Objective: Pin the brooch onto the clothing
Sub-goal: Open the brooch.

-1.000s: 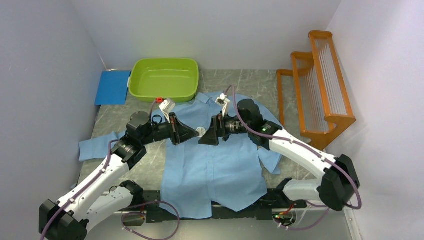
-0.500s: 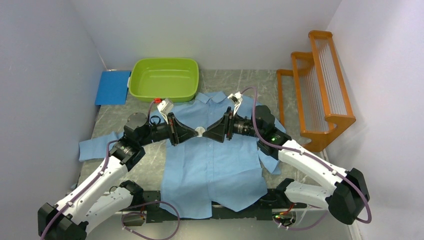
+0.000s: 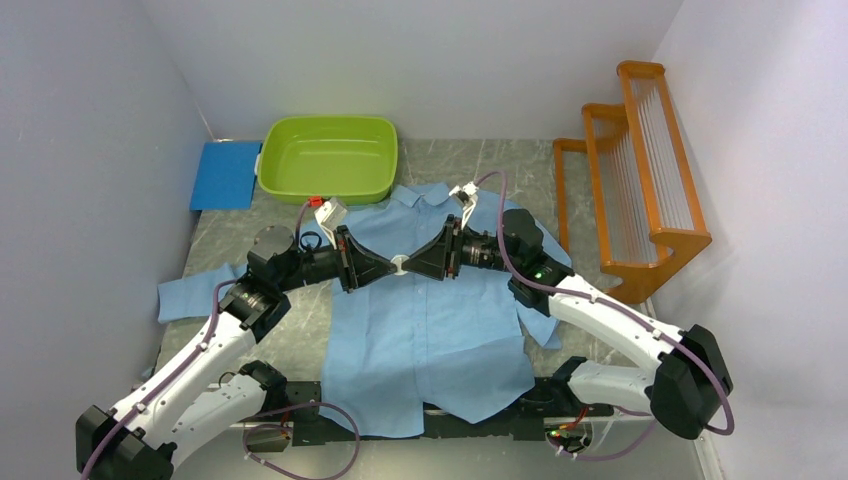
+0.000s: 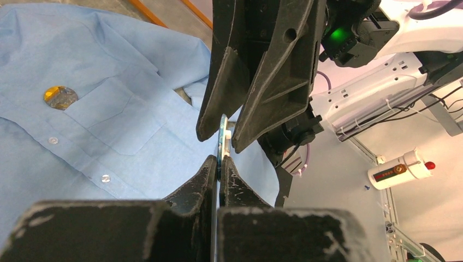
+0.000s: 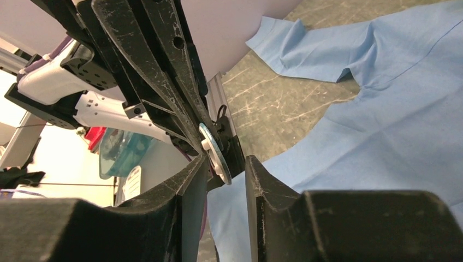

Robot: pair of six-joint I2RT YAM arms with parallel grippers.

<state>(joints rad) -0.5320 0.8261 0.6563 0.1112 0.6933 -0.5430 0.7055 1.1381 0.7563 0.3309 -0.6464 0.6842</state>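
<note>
Clamps the brooch (image 4: 221,139) by its lower rim in the clenched left gripper (image 4: 219,162), centre of the left wrist view, a thin pale disc seen edge-on. Straddles the same disc from the far side with the right gripper (image 5: 227,158), jaws apart and not clenched, disc close to one finger with a clear gap before the other. Meets tip to tip in the middle of the overhead view, both arms reaching in from the lower corners, brooch held clear of the cloth above the chest of the clothing (image 3: 430,330). Shows that light blue shirt spread flat on the grey table (image 3: 520,165), collar toward the top of the frame, hem hanging over the near edge at the bottom, one sleeve stretched out to the left. Shows a chest pocket in the upper left of the left wrist view, a small gold disc (image 4: 60,97) at its top edge, white buttons just below. Beyond the collar, upper centre, stands a green tub (image 3: 330,119), with a blue pad (image 3: 227,173) to its left and an orange rack (image 3: 641,69) along the right edge.
</note>
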